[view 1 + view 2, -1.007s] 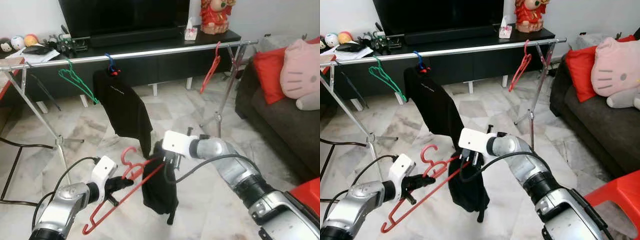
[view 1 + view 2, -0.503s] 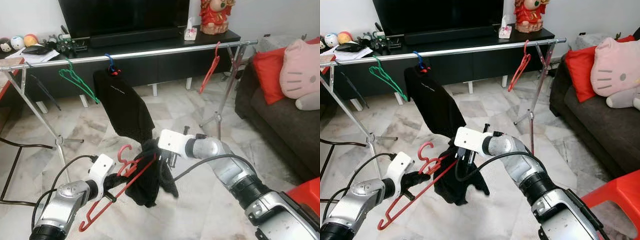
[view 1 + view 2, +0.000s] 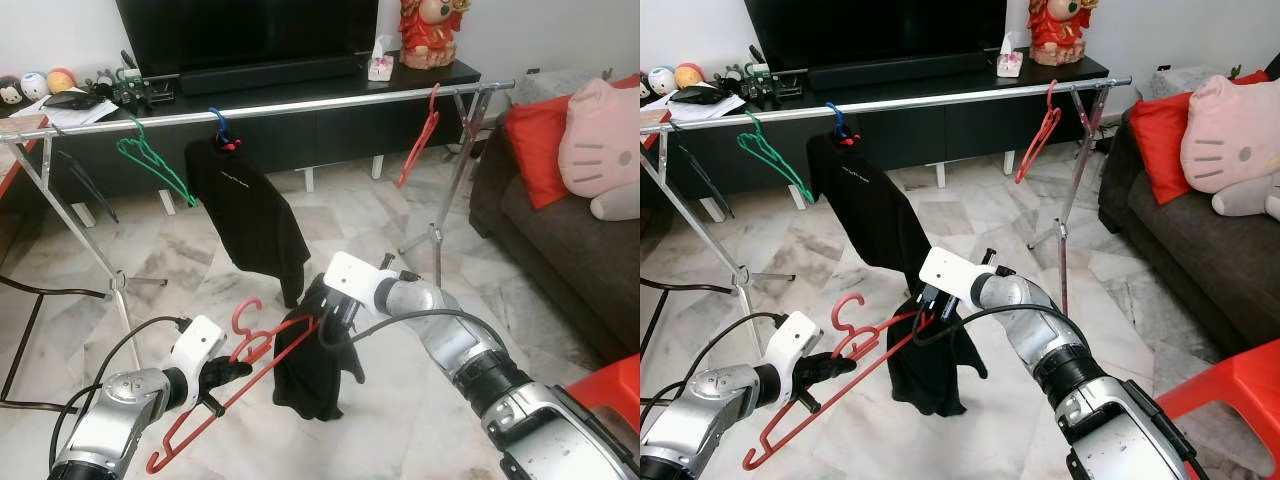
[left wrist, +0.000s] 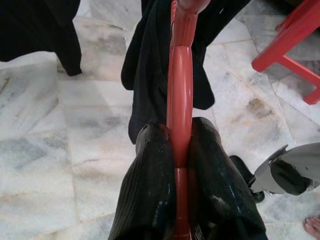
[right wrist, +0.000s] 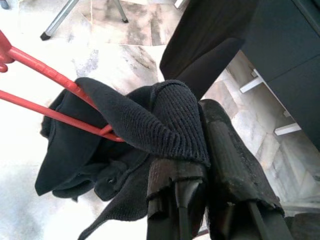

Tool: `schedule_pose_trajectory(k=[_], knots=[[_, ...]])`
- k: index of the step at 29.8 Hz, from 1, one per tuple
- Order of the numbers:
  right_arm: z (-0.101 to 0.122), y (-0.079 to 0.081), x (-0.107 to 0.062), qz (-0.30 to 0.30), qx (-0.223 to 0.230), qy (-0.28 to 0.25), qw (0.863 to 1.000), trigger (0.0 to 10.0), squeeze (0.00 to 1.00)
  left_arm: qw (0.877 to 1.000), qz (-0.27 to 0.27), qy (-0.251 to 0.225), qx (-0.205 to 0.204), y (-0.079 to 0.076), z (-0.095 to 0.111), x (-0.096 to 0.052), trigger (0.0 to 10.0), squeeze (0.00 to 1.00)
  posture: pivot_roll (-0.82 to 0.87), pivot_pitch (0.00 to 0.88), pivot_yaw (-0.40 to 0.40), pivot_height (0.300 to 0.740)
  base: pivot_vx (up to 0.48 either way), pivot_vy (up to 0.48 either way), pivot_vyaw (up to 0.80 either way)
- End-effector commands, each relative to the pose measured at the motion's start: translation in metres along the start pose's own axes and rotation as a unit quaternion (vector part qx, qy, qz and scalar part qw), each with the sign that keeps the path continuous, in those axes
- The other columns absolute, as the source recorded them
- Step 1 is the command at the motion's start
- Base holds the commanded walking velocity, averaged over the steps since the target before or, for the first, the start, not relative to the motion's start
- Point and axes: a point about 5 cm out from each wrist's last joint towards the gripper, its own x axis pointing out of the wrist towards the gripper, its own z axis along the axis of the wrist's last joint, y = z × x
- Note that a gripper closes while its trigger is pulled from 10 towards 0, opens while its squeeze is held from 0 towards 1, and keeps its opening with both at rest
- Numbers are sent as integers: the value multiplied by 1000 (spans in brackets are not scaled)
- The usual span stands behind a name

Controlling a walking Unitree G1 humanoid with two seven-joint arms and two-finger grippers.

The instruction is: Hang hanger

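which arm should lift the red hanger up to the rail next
Left, probably. The left gripper is shut on the red hanger just below its hook, so it steers the hook. The right gripper only pinches the black garment draped on one end.

pink plush cushion (image 3: 600, 150) on dark sofa (image 3: 560, 240), tv console (image 3: 300, 110)

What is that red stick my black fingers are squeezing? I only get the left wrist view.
Observer: A red hanger; the left gripper holds it near the hook.
Operator: What's the black stuff on its far end?
Observer: A black garment, pinched by the right gripper.
Operator: Where does it go?
Observer: Probably on the silver rail ahead, where a black shirt already hangs.
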Motion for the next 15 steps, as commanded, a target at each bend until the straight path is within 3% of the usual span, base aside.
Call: schedule_pose_trajectory(k=[1,10,15], knots=[[13,-5,0,3,-1,-23,1000,10000,0,1000,10,-15,6,2,7,0,10000,0,-75,0,55,740,0,0,0],[21,6,1,37,6,-38,999,10000,0,999,22,-39,3,3,14,2,10000,0,-74,0,54,740,0,0,0],[28,11,-2,48,12,-45,998,10000,0,996,71,-54,14,11,22,5,10000,0,-77,0,52,740,0,0,0]])
